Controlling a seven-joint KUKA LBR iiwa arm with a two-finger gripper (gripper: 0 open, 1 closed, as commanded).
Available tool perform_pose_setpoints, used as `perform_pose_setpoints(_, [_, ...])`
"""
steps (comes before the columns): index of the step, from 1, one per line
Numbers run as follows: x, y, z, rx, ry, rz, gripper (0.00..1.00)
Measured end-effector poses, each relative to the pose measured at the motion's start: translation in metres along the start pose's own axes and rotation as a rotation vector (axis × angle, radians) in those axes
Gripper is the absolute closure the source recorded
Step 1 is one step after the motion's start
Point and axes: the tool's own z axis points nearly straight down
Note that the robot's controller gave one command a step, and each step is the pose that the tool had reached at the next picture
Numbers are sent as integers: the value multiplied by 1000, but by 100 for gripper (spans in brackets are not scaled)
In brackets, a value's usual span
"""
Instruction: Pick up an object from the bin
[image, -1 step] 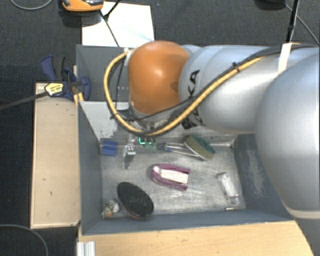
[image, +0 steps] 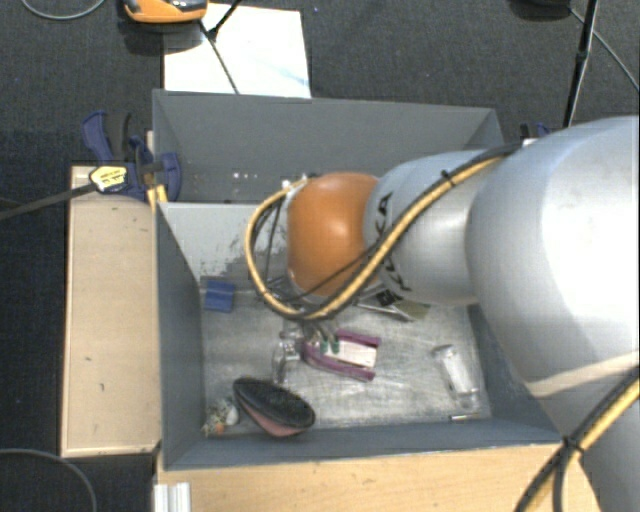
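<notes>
My gripper (image: 289, 353) hangs low in the middle of the bin, under the arm's orange cover. Just to its right, almost touching it, lies a flat purple and white packet (image: 347, 355). In front of it, toward the bin's near wall, rests a black oval brush with a pink underside (image: 272, 405). Nothing shows as held in the gripper.
A small blue block (image: 218, 295) lies by the left wall. A clear little bottle (image: 455, 370) sits at the right, and a small crumpled scrap (image: 220, 415) in the near left corner. The arm hides the bin's back and right.
</notes>
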Motion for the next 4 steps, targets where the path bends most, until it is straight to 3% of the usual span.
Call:
perform_pose_setpoints(1, [7, -50, -4, 1, -1, 67, 0])
perform_pose_setpoints(2, [47, -88, -11, 0, -1, 263, 0])
perform_pose_setpoints(3, [47, -87, -10, -1, -1, 266, 100])
perform_pose_setpoints(4, [60, -70, -154, -3, -9, 244, 100])
